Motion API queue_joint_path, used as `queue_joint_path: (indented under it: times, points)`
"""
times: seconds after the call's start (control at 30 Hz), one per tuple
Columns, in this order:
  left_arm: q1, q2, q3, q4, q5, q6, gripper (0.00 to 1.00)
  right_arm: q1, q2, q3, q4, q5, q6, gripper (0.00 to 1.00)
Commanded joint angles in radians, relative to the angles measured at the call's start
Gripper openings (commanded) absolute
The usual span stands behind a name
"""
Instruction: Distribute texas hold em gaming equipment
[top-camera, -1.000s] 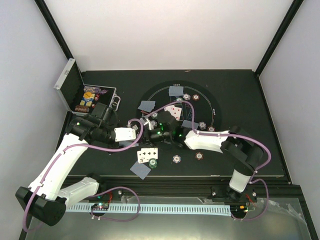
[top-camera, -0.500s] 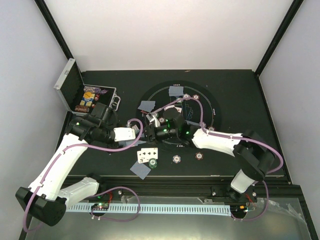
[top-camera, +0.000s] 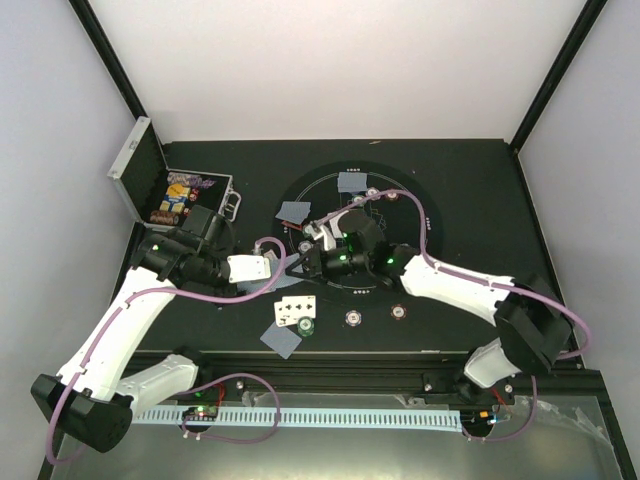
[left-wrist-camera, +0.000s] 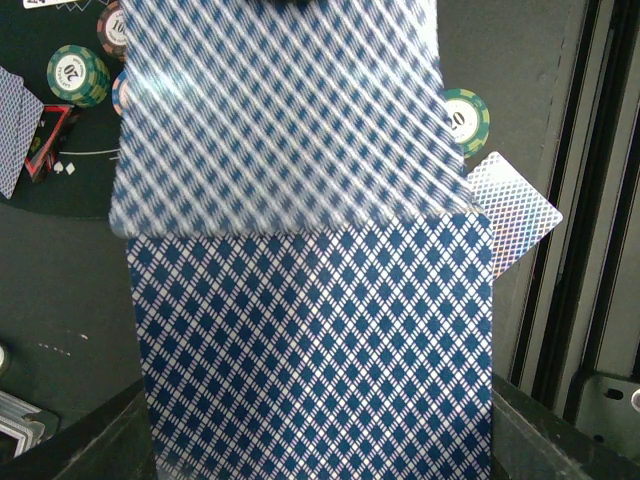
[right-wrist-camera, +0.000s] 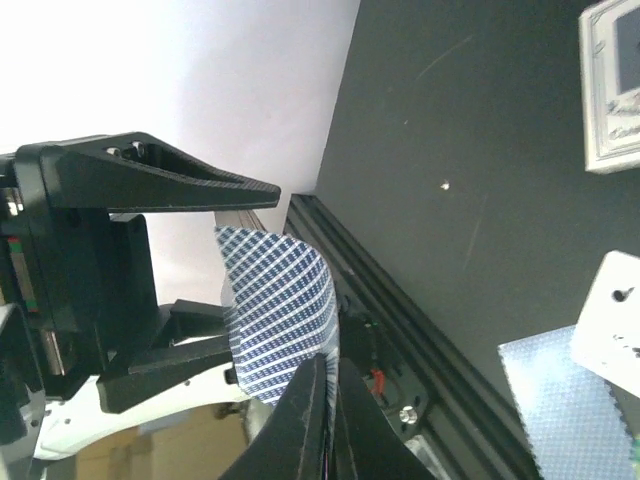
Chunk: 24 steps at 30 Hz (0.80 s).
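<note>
Near the tabletop's middle, our left gripper (top-camera: 283, 266) clamps the deck (left-wrist-camera: 310, 340); our right gripper (right-wrist-camera: 326, 385) pinches its bowed top card (right-wrist-camera: 280, 310). We fear a skewed pull could drag extra cards off or crease it

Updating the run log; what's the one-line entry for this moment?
left gripper: shut on card stack | right gripper: shut on top card, card bent | stage: mid-deal
</note>
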Motion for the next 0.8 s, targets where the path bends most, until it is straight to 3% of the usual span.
queue_joint_path:
  times: [0.0,0.13,0.27,0.47,0.53,0.63,0.77]
  points:
    - [-0.004,-0.014,0.028,0.007,0.014,0.007,0.02,-0.061,-0.069,0.036,-0.145,0.025,-0.104,0.02]
    - [-0.004,-0.011,0.033,0.005,0.017,0.005,0.02,-0.165,-0.098,0.165,-0.434,0.086,-0.366,0.06]
    - [-0.004,-0.010,0.031,0.004,0.017,0.004,0.02,-0.185,-0.062,0.327,-0.692,0.438,-0.721,0.16]
    - [-0.004,-0.009,0.034,-0.002,0.017,-0.002,0.02,-0.180,0.070,0.315,-0.546,1.114,-1.237,0.16]
    - [-0.004,-0.007,0.035,-0.003,0.015,-0.004,0.01,-0.180,0.149,0.320,-0.474,1.281,-1.348,0.11]
    - [-0.004,-0.007,0.030,-0.002,0.001,-0.001,0.02,-0.177,0.219,0.330,-0.428,1.285,-1.392,0.04]
    - [-0.004,-0.007,0.030,-0.004,-0.002,0.005,0.01,-0.176,0.223,0.351,-0.483,1.141,-1.247,0.04]
